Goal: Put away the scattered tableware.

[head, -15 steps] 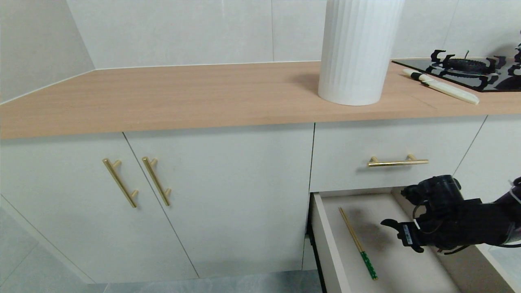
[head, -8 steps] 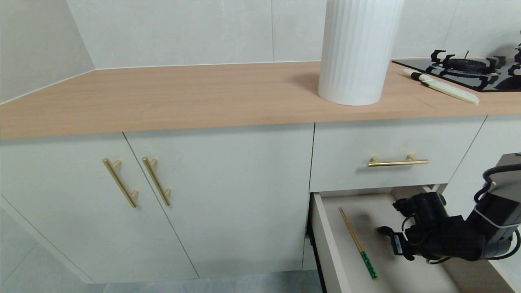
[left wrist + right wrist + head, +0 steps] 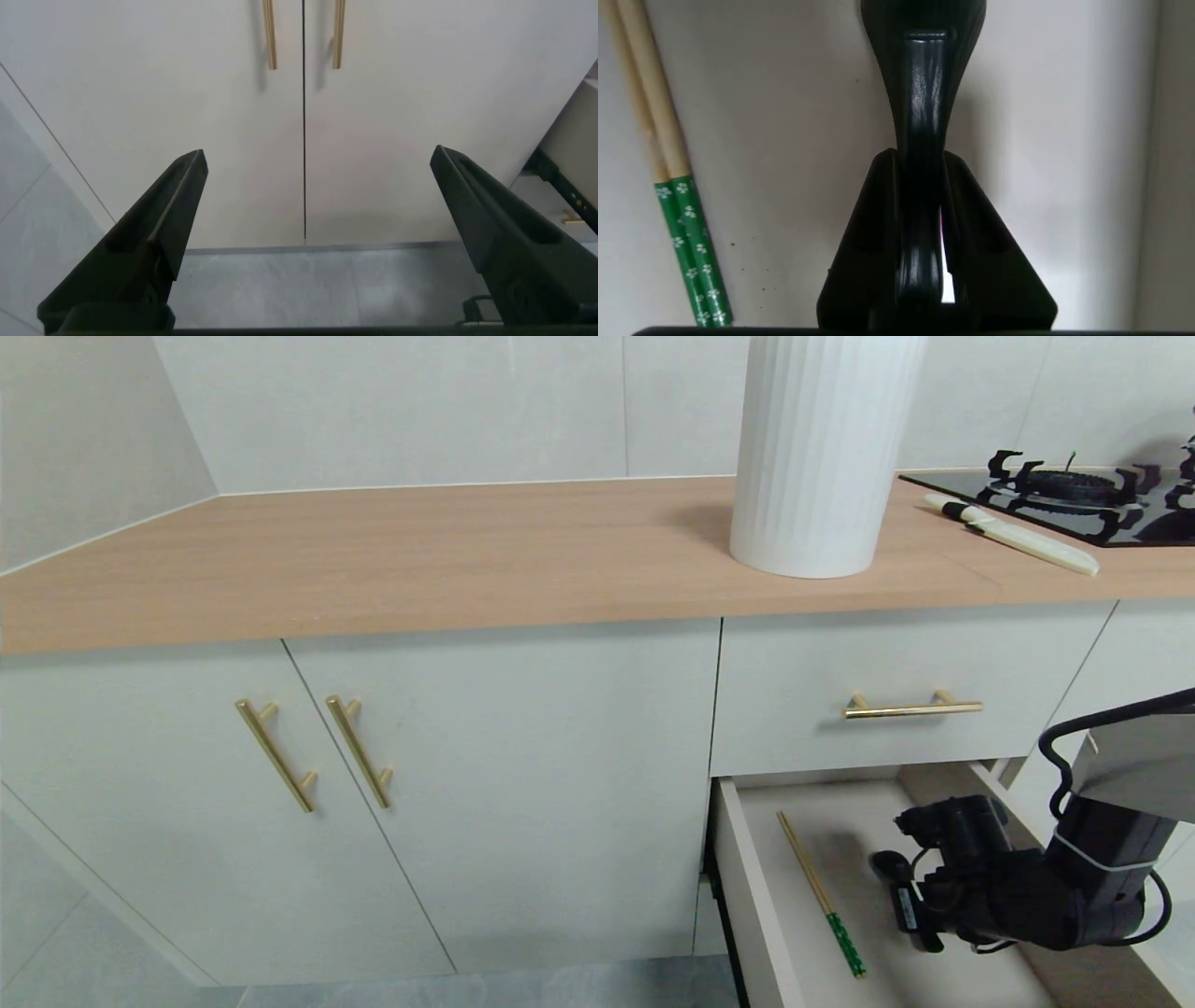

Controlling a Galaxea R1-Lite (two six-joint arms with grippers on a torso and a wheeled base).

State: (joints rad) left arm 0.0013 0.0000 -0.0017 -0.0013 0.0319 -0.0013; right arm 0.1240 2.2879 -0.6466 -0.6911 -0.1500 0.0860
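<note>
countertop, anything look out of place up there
Yes: a cream knife with a black-banded handle lies loose and slanted on the wooden countertop beside the black gas hob, not put away. The green-tipped wooden chopsticks lie in the open drawer, where the right gripper holds a black spoon.

Right gripper (image 3: 921,177) seemingly clamped; left gripper (image 3: 318,161) spread wide
</note>
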